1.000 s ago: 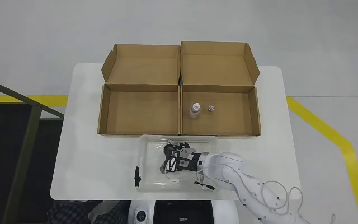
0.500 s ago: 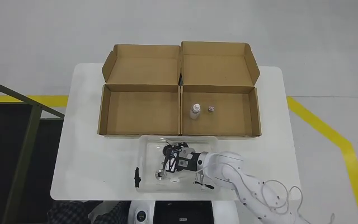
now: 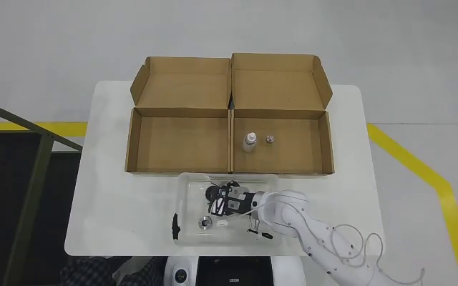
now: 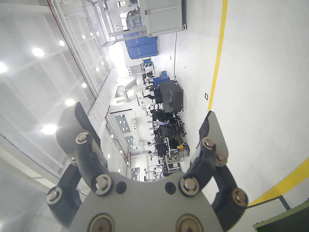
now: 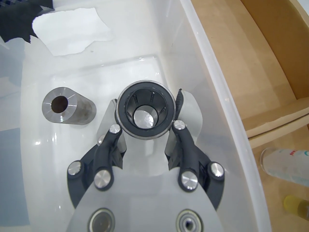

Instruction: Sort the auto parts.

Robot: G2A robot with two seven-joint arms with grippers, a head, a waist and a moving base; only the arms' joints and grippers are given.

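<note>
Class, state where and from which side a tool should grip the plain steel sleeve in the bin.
Probably grip the steel sleeve across its round outer wall, coming from above: it stands on end, bore up, clear of the bin walls.

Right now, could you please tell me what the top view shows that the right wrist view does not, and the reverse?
Top view: the whole white table and the yellow floor line. Right wrist view: the linear bearing's hollow bore, with the right gripper's fingers closed on its sides. Both: the clear plastic bin, the steel sleeve in it, and the left cardboard box beside it.
</note>
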